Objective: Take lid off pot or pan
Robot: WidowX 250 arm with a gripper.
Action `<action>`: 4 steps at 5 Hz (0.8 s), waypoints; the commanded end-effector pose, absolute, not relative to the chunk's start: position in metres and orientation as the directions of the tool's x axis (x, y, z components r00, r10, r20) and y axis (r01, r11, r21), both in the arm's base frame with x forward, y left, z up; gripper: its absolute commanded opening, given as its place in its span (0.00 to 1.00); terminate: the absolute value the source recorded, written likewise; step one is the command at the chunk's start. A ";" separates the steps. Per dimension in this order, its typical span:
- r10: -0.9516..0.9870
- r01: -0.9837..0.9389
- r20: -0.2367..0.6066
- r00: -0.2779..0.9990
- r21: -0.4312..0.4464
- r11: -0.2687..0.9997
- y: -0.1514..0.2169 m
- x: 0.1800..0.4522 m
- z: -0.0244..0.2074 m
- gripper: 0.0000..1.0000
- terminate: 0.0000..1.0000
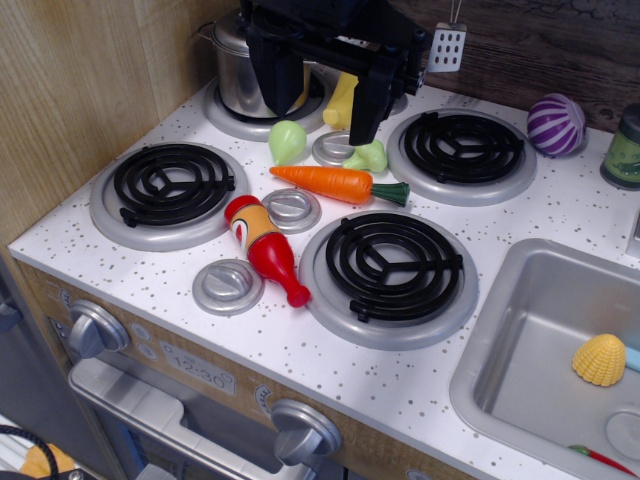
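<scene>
The black arm reaches in from the top edge, its gripper [318, 95] hanging low over the back of the table [400, 385]. Its two fingers [372, 100] point straight down and stand wide apart, holding nothing. The pot [235, 85] sits on the rear-left burner, just left of and partly behind the left finger; the lid [230, 32] rests on its rim, mostly hidden by the arm. Four burner rings show, one under the pot. Four flat grey discs lie between them. One carrot [335, 182] and one red bottle [265, 245] lie mid-table.
</scene>
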State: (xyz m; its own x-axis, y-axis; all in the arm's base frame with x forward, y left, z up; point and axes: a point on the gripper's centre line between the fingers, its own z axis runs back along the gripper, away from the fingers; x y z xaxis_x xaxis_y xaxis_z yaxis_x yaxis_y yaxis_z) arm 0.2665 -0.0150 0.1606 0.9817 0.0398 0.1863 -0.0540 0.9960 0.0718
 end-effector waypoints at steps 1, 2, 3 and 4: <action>0.040 -0.054 0.186 0.982 0.072 0.996 -0.015 0.267 0.161 1.00 0.00; 0.050 -0.083 0.260 0.964 0.119 0.989 0.010 0.283 0.155 1.00 0.00; 0.020 -0.069 0.332 0.943 0.137 0.988 0.043 0.310 0.150 1.00 0.00; 0.004 -0.072 0.390 0.921 0.159 0.985 0.065 0.328 0.150 1.00 0.00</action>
